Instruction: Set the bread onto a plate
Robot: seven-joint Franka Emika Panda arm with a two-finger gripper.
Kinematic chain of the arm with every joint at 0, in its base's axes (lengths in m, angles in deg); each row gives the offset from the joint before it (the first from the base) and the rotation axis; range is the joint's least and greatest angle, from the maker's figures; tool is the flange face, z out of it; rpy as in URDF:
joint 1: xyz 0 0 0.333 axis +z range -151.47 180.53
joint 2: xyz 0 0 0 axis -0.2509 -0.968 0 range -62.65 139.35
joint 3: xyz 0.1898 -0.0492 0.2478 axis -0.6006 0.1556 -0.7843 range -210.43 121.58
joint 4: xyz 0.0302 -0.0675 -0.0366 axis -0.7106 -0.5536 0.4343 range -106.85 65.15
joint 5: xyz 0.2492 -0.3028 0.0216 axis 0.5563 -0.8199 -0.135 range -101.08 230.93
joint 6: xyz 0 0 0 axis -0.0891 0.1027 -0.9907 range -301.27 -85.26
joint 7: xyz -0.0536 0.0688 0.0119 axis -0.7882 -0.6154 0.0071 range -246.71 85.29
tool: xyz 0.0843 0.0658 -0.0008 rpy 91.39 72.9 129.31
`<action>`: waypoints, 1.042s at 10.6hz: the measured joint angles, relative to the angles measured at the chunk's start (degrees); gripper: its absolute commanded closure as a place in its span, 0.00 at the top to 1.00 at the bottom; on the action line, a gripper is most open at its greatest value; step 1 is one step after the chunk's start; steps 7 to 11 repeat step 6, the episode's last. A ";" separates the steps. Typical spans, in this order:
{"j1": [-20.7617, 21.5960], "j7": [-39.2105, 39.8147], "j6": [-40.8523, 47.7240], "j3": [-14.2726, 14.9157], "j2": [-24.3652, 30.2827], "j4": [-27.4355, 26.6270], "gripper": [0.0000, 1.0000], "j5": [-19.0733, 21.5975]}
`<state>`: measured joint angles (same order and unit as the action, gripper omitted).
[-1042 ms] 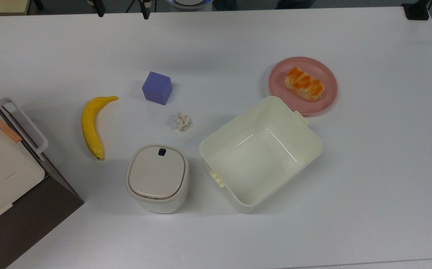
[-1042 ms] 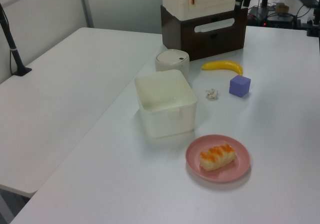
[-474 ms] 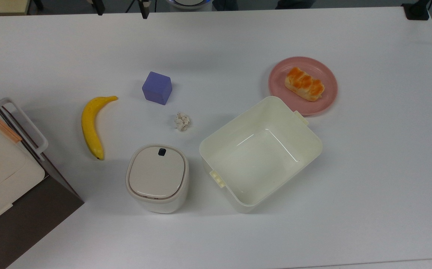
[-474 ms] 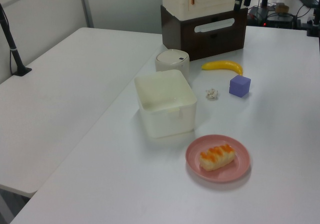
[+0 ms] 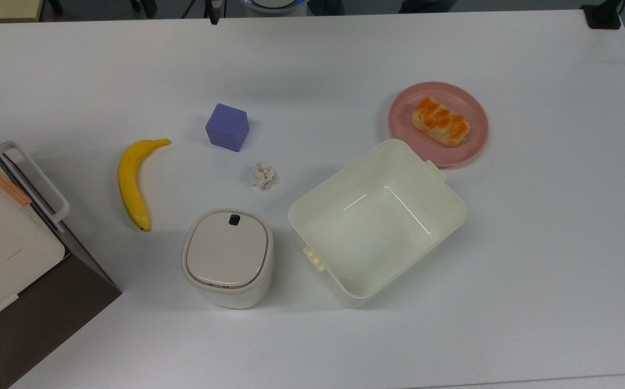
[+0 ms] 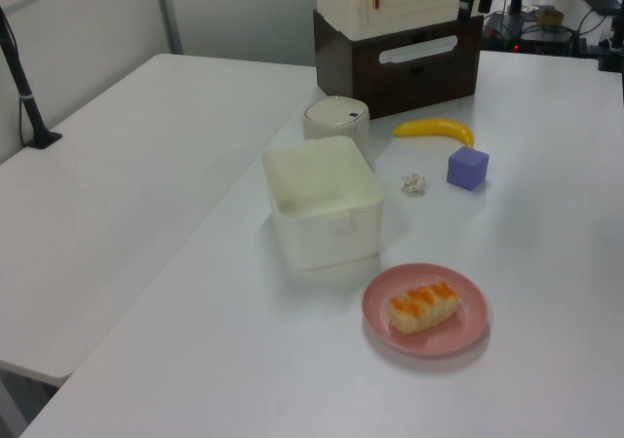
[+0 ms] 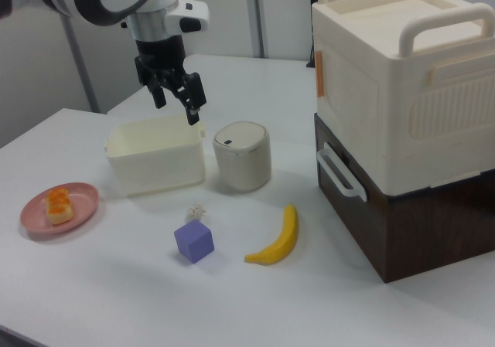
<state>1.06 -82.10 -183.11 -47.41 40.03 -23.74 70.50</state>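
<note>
I am finding the small oblong loaf of bread with a glossy orange-brown top (image 5: 440, 121) already lying inside the round shallow pink plastic plate (image 5: 474, 143), clear of the raised rim, so I am judging the placement done and the step in hand to be a clean retreat. The arm's black two-finger gripper (image 7: 176, 97) is hanging high above the table with its fingers spread apart and holding nothing, well away from the plate. To do this well, I am keeping the arm high and leaving the loaf undisturbed. I am working over a flat white table (image 5: 550, 259) carrying a large cream rectangular plastic tub (image 5: 377, 221) touching or just beside the plate, a lidded cream canister (image 5: 227, 257), a crumpled white paper ball (image 5: 263, 175), a purple cube (image 5: 227, 127) and a yellow banana (image 5: 133, 181). A cream carry-box on a dark brown cabinet (image 7: 402, 123) is standing at the right view's right, and a second white table (image 6: 127, 194) is adjoining at the left view's left.
</note>
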 measured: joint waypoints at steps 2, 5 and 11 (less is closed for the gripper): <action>-0.01 1.19 2.49 0.38 0.09 0.92 1.00 0.00; -0.01 2.60 6.04 0.53 0.62 3.19 1.00 0.00; 0.01 2.69 6.06 0.53 0.62 3.26 1.00 0.00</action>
